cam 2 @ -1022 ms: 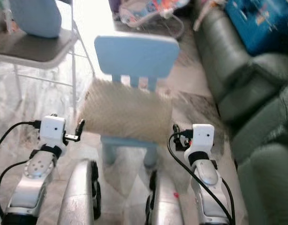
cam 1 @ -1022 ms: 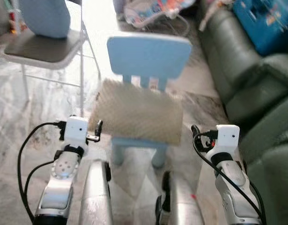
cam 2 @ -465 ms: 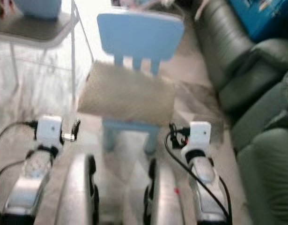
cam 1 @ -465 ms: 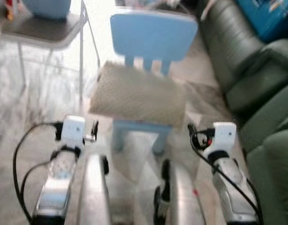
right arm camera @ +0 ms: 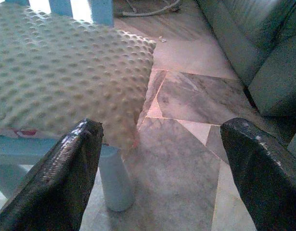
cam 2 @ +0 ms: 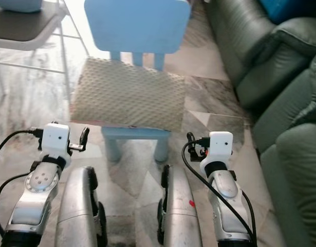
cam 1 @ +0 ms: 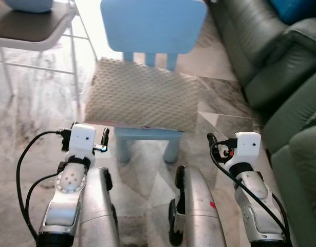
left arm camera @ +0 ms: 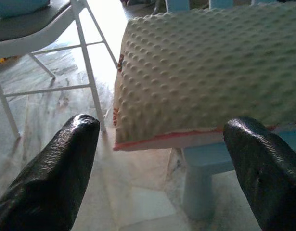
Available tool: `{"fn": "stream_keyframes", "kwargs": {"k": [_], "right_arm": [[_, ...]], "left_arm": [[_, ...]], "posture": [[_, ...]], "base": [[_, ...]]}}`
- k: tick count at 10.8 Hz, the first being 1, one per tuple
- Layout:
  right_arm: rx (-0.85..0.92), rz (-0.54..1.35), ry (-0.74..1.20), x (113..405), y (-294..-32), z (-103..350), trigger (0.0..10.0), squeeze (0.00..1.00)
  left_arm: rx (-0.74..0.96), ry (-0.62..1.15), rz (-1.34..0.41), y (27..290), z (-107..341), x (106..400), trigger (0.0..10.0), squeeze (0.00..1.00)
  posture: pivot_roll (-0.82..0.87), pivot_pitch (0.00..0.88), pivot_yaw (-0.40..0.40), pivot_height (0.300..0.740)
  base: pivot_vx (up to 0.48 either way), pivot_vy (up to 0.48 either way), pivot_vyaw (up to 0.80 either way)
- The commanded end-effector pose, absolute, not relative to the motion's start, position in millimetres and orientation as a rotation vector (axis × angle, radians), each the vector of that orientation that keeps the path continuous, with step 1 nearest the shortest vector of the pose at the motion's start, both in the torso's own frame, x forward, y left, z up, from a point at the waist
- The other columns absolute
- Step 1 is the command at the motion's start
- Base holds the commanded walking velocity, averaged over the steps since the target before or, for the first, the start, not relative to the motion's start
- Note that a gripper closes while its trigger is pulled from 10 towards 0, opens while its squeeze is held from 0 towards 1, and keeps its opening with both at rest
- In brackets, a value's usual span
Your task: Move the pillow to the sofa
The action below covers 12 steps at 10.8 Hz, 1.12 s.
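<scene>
Facing: small blue chair (cam 1: 150, 31), robot close in front of it.
Pillow (cam 1: 142, 100): beige, bumpy; lies flat on the chair seat, overhanging its front and side edges.
Left gripper (left arm camera: 157, 159): 2 fingers spread wide, held short of the pillow's front left corner, not touching.
Right gripper (right arm camera: 162, 168): fingers spread wide, near the front right corner, apart.
Sofa (cam 1: 281, 72): dark green, along the robot's right.
Floor (cam 1: 34, 103): marble tile.

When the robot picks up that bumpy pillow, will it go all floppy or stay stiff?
Probably fairly stiff. The pillow looks soft but thick, and its edges overhang the small blue chair without sagging much, so it should keep its shape if lifted by both sides. It is likely light for its size. Its bumpy fabric should not slip much between the left hand and right hand.
</scene>
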State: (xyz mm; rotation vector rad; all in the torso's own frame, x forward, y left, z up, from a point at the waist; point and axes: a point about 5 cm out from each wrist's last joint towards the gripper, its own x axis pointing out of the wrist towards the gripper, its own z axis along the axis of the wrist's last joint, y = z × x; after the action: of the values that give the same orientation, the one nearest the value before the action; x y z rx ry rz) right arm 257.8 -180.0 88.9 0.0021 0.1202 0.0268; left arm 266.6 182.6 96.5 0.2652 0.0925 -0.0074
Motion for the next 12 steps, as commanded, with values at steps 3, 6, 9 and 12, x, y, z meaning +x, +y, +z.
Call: {"fn": "stream_keyframes", "kwargs": {"k": [3, 6, 9, 12], "right_arm": [[-0.029, 0.049, 0.137, 257.9, -182.6, 85.7, 10.0, 0.0], [-0.038, 0.075, 0.13, 259.6, -180.0, 87.2, 10.0, 0.0], [-0.042, 0.075, 0.13, 260.1, -179.4, 86.7, 10.0, 0.0], [-0.035, 0.07, 0.131, 261.7, -180.5, 86.5, 10.0, 0.0]], "left_arm": [[0.255, 0.105, -0.004, 182.8, 92.5, 264.0, 10.0, 0.0], [0.247, 0.104, -0.003, 182.0, 93.0, 264.3, 10.0, 0.0], [0.239, 0.111, -0.001, 182.1, 92.2, 264.1, 10.0, 0.0], [0.242, 0.112, 0.003, 181.5, 91.3, 264.4, 10.0, 0.0]], "posture": [[-0.01, 0.196, -0.074, 0.525], [-0.01, 0.201, -0.076, 0.525], [-0.01, 0.205, -0.078, 0.525], [-0.01, 0.206, -0.082, 0.525]], "base": [[0.345, 0.0, 0.0], [0.369, 0.0, 0.15], [0.363, 0.0, 0.56], [0.235, 0.0, 0.21]]}}
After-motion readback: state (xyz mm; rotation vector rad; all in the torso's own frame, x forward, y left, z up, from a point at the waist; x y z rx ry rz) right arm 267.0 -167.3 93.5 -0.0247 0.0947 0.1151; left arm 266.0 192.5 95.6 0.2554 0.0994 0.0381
